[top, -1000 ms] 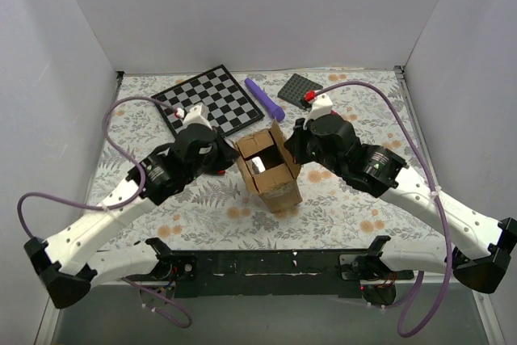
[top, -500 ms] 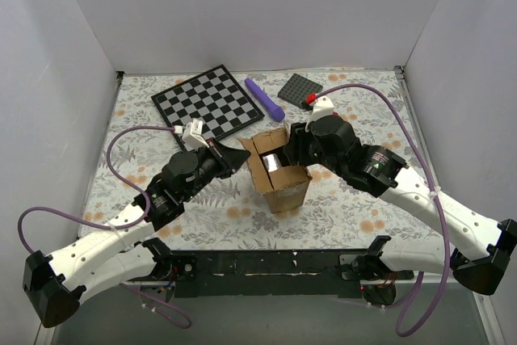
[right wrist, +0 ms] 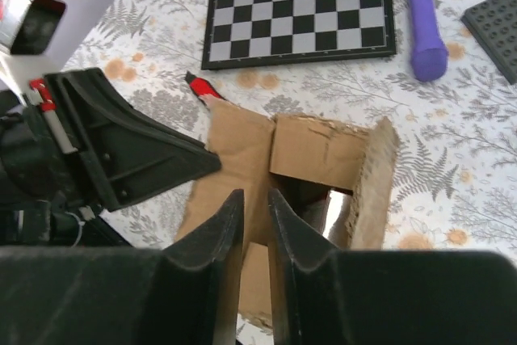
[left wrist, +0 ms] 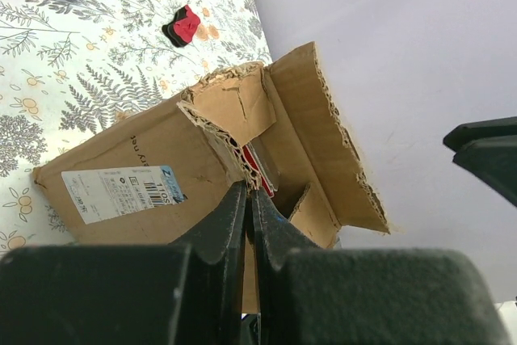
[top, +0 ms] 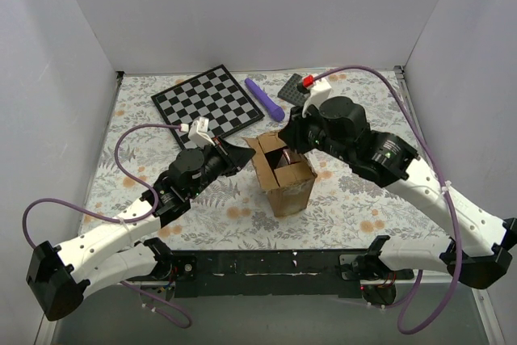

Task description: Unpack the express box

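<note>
Where it gapes, the express box [left wrist: 145,159] shows ragged corrugated edges.

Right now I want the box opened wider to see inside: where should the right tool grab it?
Probably the upright flap on the side away from the left tool. Its thin top edge stands free, so the right tool can drop from above, one finger inside the box, one outside.

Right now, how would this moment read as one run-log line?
brown cardboard express box: top flaps open; left pincer: shut, tip at a flap; right pincer: slightly parted above the opening
</note>
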Controlling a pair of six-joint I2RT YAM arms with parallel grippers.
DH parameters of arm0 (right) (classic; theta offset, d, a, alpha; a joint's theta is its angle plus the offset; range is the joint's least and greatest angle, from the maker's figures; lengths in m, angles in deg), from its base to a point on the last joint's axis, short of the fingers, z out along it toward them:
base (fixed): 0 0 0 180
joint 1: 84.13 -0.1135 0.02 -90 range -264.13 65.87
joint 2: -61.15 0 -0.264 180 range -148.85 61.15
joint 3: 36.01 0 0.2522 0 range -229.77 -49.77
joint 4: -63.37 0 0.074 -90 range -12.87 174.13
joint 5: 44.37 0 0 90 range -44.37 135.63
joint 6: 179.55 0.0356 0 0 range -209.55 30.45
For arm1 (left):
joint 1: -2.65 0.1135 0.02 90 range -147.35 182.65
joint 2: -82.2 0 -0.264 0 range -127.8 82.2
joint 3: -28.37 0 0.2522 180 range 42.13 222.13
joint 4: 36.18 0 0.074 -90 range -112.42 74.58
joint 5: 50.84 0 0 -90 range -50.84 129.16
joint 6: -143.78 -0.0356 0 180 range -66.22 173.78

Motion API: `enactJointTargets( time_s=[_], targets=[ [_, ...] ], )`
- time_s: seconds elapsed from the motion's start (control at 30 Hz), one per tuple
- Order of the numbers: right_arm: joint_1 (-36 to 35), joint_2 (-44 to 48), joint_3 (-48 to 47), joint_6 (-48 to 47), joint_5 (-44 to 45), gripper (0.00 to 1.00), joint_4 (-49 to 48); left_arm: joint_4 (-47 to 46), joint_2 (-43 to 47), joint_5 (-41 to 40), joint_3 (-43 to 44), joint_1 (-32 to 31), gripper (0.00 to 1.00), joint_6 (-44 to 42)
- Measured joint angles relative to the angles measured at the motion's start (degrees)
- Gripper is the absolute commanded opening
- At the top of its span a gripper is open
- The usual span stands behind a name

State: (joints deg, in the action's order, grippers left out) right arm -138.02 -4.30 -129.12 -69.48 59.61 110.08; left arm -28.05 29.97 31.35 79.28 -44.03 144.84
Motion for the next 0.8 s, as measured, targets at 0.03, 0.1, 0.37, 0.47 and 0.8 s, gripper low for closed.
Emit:
enactJointTargets(
  time_s=[0.03, 0.1, 0.37, 0.47, 0.8],
  targets=[
    [0.0, -1.22, -1.57, -0.7, -1.03, 0.14, 0.17, -0.02, 0.0, 0.0, -0.02, 0.02, 0.0, 0.02],
    [0.02, -4.15, -4.55, -1.4, -2.27, 0.11, 1.38, -0.02, 0.02, 0.0, -0.02, 0.0, 0.0, 0.11],
    [4.09, -10.34, 0.0, -2.71, -3.74, 0.14, 7.91, -1.16, 0.98, -0.35, -1.7, 0.02, 0.0, 0.85],
    [6.86, -9.16, 1.05, -2.78, -4.31, 0.15, 7.72, -2.05, 1.11, -0.31, -2.86, -0.02, 0.0, 1.42],
    [10.38, -3.13, 7.45, -3.34, -3.91, 0.15, 6.36, -4.44, 2.27, -0.72, -5.92, 0.0, 0.0, 3.48]
  ],
)
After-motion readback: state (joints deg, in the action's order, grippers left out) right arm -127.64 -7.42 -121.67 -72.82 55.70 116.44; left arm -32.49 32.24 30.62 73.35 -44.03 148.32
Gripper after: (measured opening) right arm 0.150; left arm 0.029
